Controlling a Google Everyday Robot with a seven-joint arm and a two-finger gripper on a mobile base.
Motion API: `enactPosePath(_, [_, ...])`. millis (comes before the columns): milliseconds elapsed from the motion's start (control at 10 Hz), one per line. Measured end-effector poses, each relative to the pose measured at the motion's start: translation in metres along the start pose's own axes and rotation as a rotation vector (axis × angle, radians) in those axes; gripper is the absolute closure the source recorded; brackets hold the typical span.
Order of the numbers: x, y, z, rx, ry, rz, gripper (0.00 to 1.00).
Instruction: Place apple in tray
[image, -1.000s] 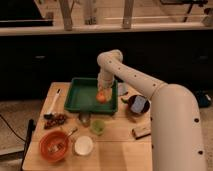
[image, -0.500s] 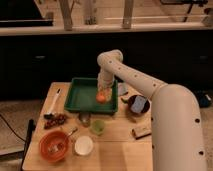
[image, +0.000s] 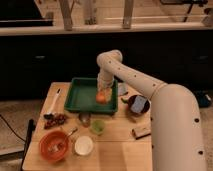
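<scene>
The robot's hand (image: 102, 93) hangs over the green tray (image: 79, 99), the apple (image: 101, 98) directly beneath. Its grip cannot be told.

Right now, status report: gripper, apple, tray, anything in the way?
Gripper low over tray, at the apple. Apple inside tray rim; released or not, cannot tell. Green cup and orange bowl sit nearer the camera, off the tray.

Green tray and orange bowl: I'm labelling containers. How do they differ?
The green tray is rectangular and larger; the orange bowl is round. The tray lies farther back, with the pincer and apple over it; the bowl is at the near left corner. Both rest on the wooden table.
</scene>
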Motion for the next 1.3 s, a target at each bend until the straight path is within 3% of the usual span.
enactPosePath(400, [0.0012, 0.0007, 0.0014, -0.001, -0.004, 0.000, 0.22])
enactPosePath(1300, [0.0052, 0.0002, 0.0018, -0.011, -0.007, -0.013, 0.20])
